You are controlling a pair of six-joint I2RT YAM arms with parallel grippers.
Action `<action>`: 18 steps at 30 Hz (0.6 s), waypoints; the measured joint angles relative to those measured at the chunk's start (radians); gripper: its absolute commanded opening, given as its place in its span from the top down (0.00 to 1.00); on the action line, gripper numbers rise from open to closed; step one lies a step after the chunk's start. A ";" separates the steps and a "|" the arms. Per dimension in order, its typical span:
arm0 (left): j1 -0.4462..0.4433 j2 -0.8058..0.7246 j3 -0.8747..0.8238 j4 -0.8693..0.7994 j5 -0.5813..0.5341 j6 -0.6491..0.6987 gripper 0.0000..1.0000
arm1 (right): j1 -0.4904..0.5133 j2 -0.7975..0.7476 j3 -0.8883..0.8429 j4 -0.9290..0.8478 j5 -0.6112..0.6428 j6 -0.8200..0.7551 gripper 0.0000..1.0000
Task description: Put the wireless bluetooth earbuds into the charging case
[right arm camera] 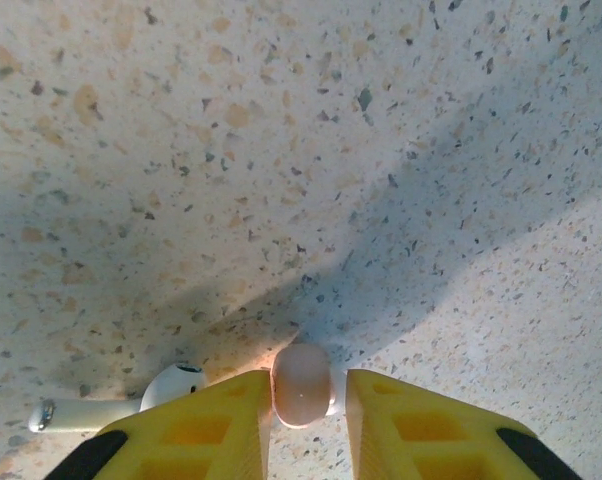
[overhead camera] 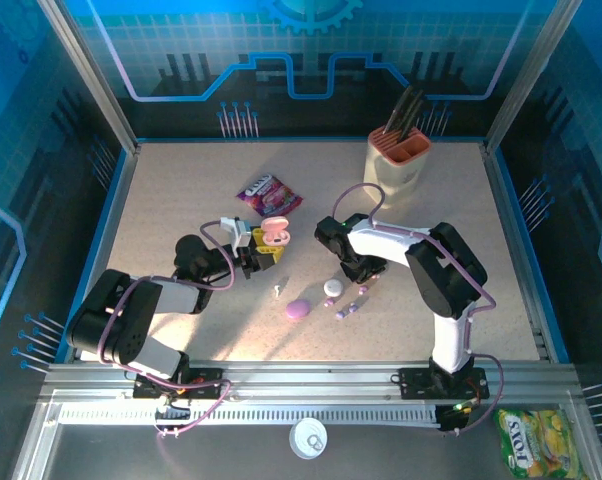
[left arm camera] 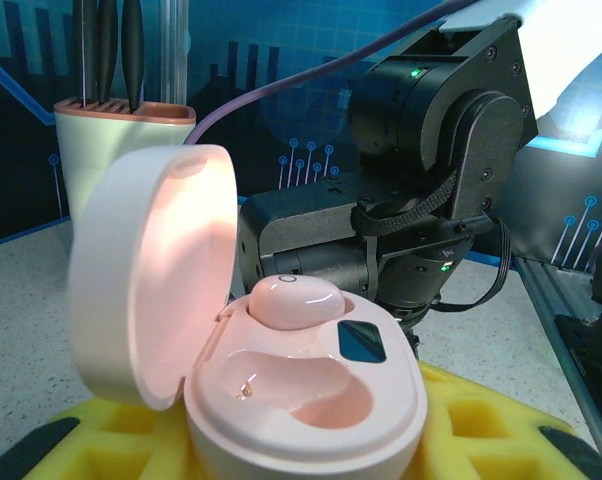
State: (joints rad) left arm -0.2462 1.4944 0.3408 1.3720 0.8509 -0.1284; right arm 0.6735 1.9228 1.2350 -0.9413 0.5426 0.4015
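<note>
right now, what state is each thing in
pink case: lid open, near well empty
seated earbud: in the case's far well
left claw: shut on pink case
right claw: straddling loose pink earbud, grip unclear
white earbud: lying on its side
purple case: closed

You are looking at a glossy pale-pink oval plastic case [left arm camera: 311, 400], yellow foam pads [left arm camera: 481, 425], a pink bean-shaped plastic earbud [right arm camera: 301, 385] and a beige, grey-flecked tabletop [right arm camera: 281, 150].

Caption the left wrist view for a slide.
Open pink charging case between yellow fingers, one pink earbud seated, the other socket empty.
</note>
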 measured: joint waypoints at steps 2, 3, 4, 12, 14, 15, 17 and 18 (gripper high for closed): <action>0.000 0.000 0.000 0.000 0.000 0.000 0.64 | 0.000 0.002 0.000 -0.004 0.000 0.000 0.74; 0.000 0.000 0.000 0.000 0.000 0.000 0.64 | 0.000 0.002 0.001 -0.005 -0.001 0.000 0.74; 0.000 0.000 0.000 0.000 0.000 0.000 0.64 | 0.000 0.002 0.000 -0.005 -0.001 0.000 0.74; 0.000 0.000 0.000 0.000 0.000 0.000 0.64 | 0.000 0.015 0.014 -0.017 -0.005 -0.008 0.79; 0.000 0.000 0.000 0.000 0.000 0.000 0.64 | 0.000 0.015 0.014 -0.017 -0.008 -0.011 0.81; 0.000 0.000 0.000 0.000 0.000 0.000 0.64 | 0.000 0.015 0.014 -0.017 -0.009 -0.011 0.82; 0.000 0.000 0.000 0.000 0.000 0.000 0.64 | 0.000 0.015 0.014 -0.017 -0.011 -0.011 0.82; 0.000 0.000 0.000 0.000 0.001 0.000 0.64 | -0.001 0.015 0.014 -0.017 -0.011 -0.011 0.82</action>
State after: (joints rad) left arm -0.2459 1.4944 0.3408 1.3720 0.8516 -0.1287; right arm 0.6727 1.9377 1.2495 -0.9581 0.5320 0.3901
